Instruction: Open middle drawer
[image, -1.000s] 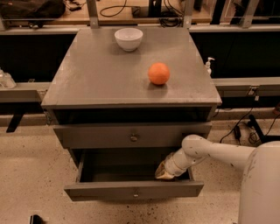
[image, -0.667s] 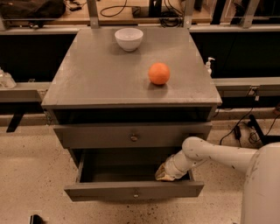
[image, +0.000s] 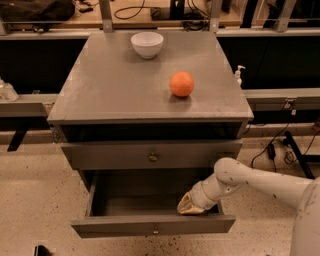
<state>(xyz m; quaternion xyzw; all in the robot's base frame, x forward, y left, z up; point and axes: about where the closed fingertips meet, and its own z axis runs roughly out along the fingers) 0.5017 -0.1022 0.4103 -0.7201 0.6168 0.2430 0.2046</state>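
The grey middle drawer (image: 115, 227) stands pulled out, a small round knob (image: 156, 231) centred on its long, low front. The pincer (image: 187, 206) sits inside its right front corner.

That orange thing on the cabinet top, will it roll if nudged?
Probably: the orange looks round and sits loose on the flat cabinet top, with no lip visible. It looks firm, likely not fragile. The hand is down in the pulled-out middle drawer, away from it.

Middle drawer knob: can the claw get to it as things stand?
Probably yes. The claw sits inside the pulled-out middle drawer, just behind its front; the knob faces outward with nothing covering it, so lifting over the front should do.
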